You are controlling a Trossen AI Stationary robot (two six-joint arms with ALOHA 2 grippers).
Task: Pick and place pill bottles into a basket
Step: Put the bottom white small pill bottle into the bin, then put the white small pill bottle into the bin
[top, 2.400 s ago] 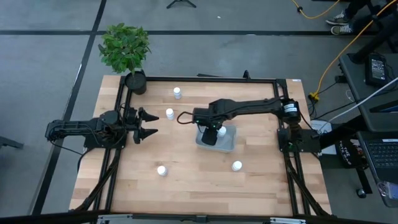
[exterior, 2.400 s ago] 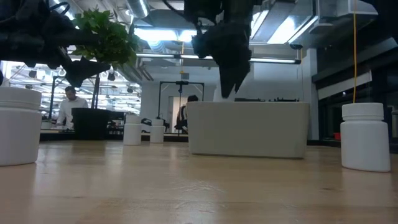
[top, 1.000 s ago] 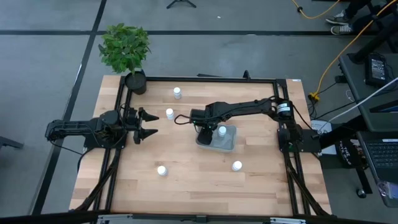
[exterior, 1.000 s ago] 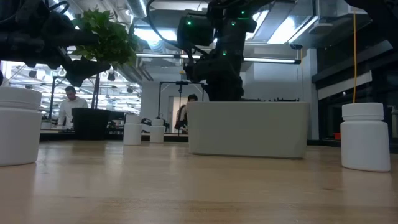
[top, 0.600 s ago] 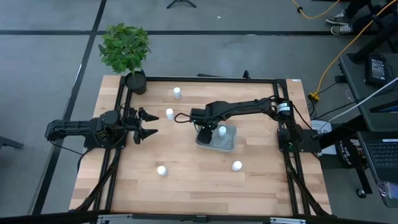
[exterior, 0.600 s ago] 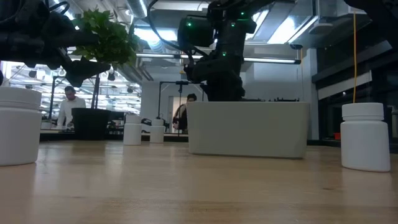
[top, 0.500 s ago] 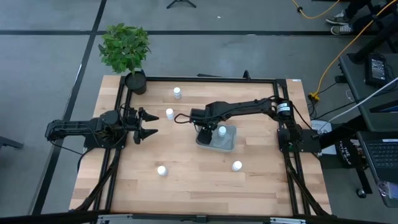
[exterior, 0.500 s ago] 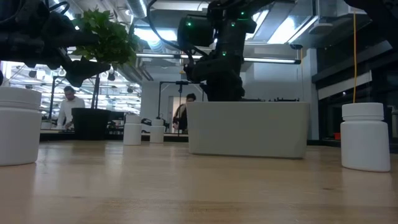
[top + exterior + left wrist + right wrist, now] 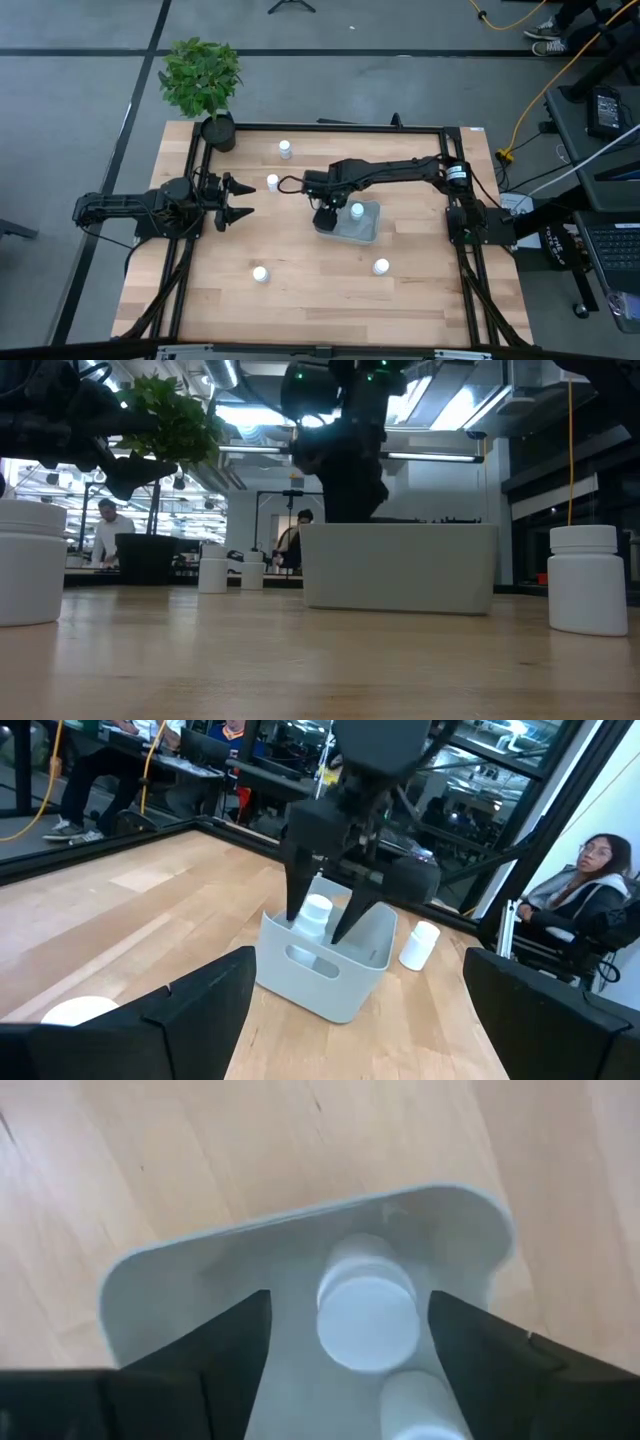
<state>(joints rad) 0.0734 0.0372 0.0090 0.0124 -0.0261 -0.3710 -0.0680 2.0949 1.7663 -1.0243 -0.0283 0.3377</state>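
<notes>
The grey-blue basket (image 9: pixel 350 224) stands mid-table. My right gripper (image 9: pixel 324 214) hangs over its left end, open and pointing down. Its two fingers (image 9: pixel 215 1350) stand on either side of an upright white pill bottle (image 9: pixel 367 1315) inside the basket, with a gap on each side. This also shows in the left wrist view (image 9: pixel 317 914). A second bottle (image 9: pixel 357 210) stands in the basket beside it. Other bottles stand on the table: two at the far left (image 9: pixel 286 149) (image 9: pixel 273 183), one near left (image 9: pixel 260 273), one near right (image 9: pixel 381 266). My left gripper (image 9: pixel 238 200) waits open at the left.
A potted plant in a black pot (image 9: pixel 217 130) stands at the table's far left corner. A black frame (image 9: pixel 330 128) runs around the table. People sit in the room beyond the table (image 9: pixel 590 900).
My right gripper has come down a little into the basket and shifted slightly toward the table's left edge. The bottle between its fingers has been lowered into the basket and let go.
</notes>
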